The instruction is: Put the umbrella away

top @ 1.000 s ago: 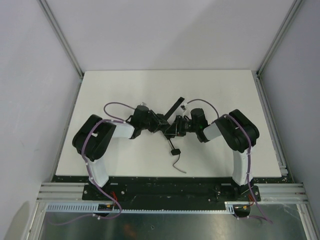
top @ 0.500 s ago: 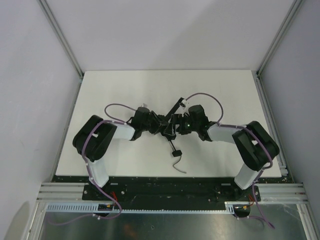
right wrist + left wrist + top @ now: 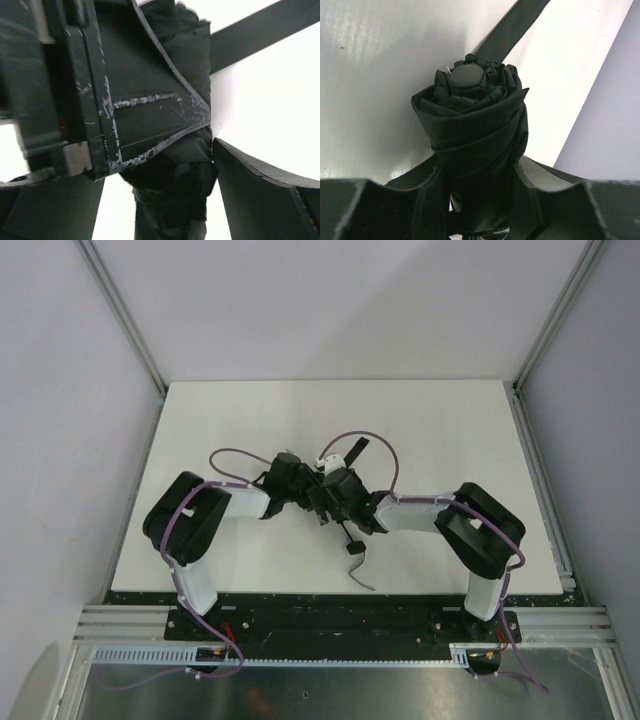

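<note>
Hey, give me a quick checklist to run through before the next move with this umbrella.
1. Left gripper clamped on the umbrella: ok.
2. Fabric rolled tight: ok.
3. Flat strap wrapped around the roll: not ok, it sticks out loose over the table.
4. Right gripper open: ok, jaws wide.
5. Right gripper clear of the left gripper: cannot tell, they crowd together.

A white desk [image 3: 250, 420] sits between pale grey walls [image 3: 50, 390], with aluminium posts [image 3: 120, 315] at its back corners (slanting outward in the overhead view). A black base plate [image 3: 340, 618] and a slotted white duct [image 3: 330, 660] line the near edge.
</note>
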### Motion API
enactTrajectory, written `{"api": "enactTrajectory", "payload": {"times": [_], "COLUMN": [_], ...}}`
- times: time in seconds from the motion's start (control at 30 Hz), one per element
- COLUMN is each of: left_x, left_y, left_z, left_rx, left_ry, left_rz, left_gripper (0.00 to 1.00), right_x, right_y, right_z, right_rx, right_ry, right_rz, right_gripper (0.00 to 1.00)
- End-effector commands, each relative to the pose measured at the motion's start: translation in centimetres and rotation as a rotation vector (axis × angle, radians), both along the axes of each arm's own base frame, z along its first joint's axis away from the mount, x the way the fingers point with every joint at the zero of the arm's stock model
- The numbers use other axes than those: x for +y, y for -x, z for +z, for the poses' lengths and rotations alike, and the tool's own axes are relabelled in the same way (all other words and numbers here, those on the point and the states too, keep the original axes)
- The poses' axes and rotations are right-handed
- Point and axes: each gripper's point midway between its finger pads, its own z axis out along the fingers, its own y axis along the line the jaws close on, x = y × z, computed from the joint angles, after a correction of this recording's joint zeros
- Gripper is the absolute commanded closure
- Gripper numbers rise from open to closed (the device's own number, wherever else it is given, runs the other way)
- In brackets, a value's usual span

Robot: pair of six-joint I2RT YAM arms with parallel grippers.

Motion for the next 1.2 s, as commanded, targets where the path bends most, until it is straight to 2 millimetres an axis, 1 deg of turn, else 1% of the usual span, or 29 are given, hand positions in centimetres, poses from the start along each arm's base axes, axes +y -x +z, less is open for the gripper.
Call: {"api": "enactTrajectory", "payload": {"times": [0.0, 0.1, 0.13, 0.2, 0.23, 0.27, 0.4, 0.43, 0.47, 0.57, 0.63, 0.67, 0.7, 0.77, 0.83, 0.9, 0.97, 1.03, 1.17], "left_x": [5.0, 4.9, 4.8, 4.7, 4.7, 4.7, 4.7, 4.6, 4.6, 4.6, 4.7, 4.7, 4.8, 4.9, 5.0, 5.0, 5.0, 4.9, 4.9], "left_y": [7.6, 7.6, 7.6, 7.7, 7.8, 7.9, 7.9, 7.9, 7.9, 7.7, 7.3, 7.1, 6.9, 6.6, 6.2, 5.8, 5.2, 4.8, 4.6], "left_z": [-8.1, -7.9, -7.8, -7.8, -7.8, -7.8, -7.8, -7.8, -7.8, -7.7, -7.4, -7.2, -7.1, -6.9, -6.7, -6.6, -6.4, -6.3, -6.4], "left_rx": [0.338, 0.337, 0.337, 0.339, 0.339, 0.338, 0.334, 0.333, 0.333, 0.314, 0.291, 0.278, 0.268, 0.253, 0.244, 0.234, 0.220, 0.211, 0.207], "left_ry": [-0.277, -0.278, -0.277, -0.278, -0.279, -0.281, -0.287, -0.287, -0.288, -0.295, -0.302, -0.307, -0.311, -0.315, -0.316, -0.313, -0.311, -0.309, -0.313], "left_rz": [-0.005, -0.008, -0.009, -0.014, -0.015, -0.016, -0.021, -0.023, -0.025, -0.038, -0.045, -0.048, -0.049, -0.047, -0.052, -0.056, -0.062, -0.069, -0.083], "left_gripper": [1.00, 1.00, 1.00, 1.00, 1.00, 1.00, 1.00, 1.00, 1.00, 1.00, 1.00, 0.96, 0.89, 0.68, 0.51, 0.40, 0.34, 0.31, 0.30], "right_x": [-0.7, -1.3, -1.6, -2.3, -2.5, -2.6, -2.7, -2.7, -2.8, -2.7, -2.3, -2.2, -2.1, -2.0, -2.0, -1.8, -1.6, -1.6, -1.2], "right_y": [-2.2, -2.0, -2.1, -2.3, -2.5, -2.5, -2.3, -2.3, -2.3, -2.0, -1.8, -1.7, -1.6, -1.3, -0.8, -0.5, -0.1, 0.1, 0.2], "right_z": [-0.9, -2.9, -3.5, -4.6, -5.0, -5.3, -6.1, -6.2, -6.3, -6.3, -5.6, -5.3, -4.8, -4.0, -3.4, -2.7, -2.0, -1.4, 0.4], "right_rx": [-0.059, -0.008, 0.009, 0.037, 0.047, 0.056, 0.095, 0.106, 0.119, 0.157, 0.180, 0.194, 0.209, 0.244, 0.273, 0.298, 0.319, 0.341, 0.392], "right_ry": [0.075, 0.097, 0.101, 0.107, 0.108, 0.106, 0.069, 0.055, 0.034, -0.031, -0.112, -0.155, -0.201, -0.294, -0.363, -0.424, -0.477, -0.537, -0.663], "right_rz": [-0.057, -0.076, -0.087, -0.106, -0.111, -0.105, -0.087, -0.089, -0.088, -0.071, -0.049, -0.039, -0.032, -0.011, 0.015, 0.041, 0.066, 0.083, 0.108], "right_gripper": [0.16, 0.19, 0.21, 0.30, 0.36, 0.45, 0.86, 0.93, 0.96, 1.00, 1.00, 1.00, 1.00, 1.00, 1.00, 1.00, 1.00, 1.00, 1.00]}}
